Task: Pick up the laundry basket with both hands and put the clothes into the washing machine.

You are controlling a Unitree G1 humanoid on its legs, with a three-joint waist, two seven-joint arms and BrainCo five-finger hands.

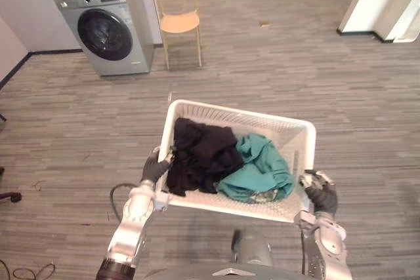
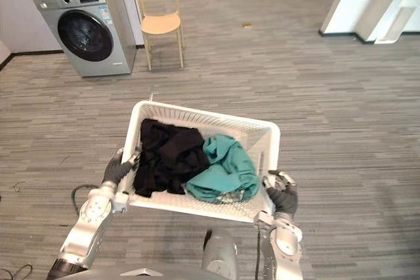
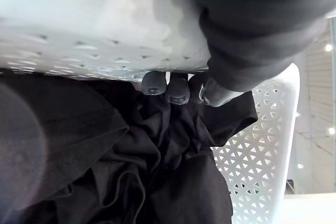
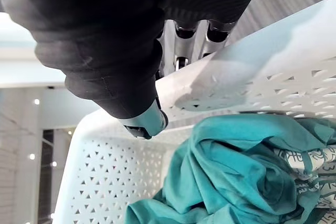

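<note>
Left eye view, looking down: holds a white perforated plastic laundry basket (image 1: 243, 117) clear of the grey wood-plank floor (image 1: 328, 83), one hand at each short end. Grips the basket's left rim with the left hand (image 1: 155, 167), dark fingertips (image 3: 176, 90) hooked over the edge into the basket, beside the crumpled black clothes (image 1: 200, 152). Clasps the basket's right rim with the right hand (image 1: 320, 191), thumb over the top and fingers underneath, next to the bunched teal garment (image 1: 259, 168). Carries both heaps inside the basket, black at its left, teal at its right.

Seems done with the pick-up and now in the carrying step. Faces a silver-grey front-loading washing machine (image 1: 105, 21) well beyond the basket's far left corner, round dark door apparently shut, and a pale wooden chair (image 1: 178, 11) well beyond the basket's far rim. Calls next for walking to the machine with the basket level, skirting the chair, then freeing a hand for the door.
</note>
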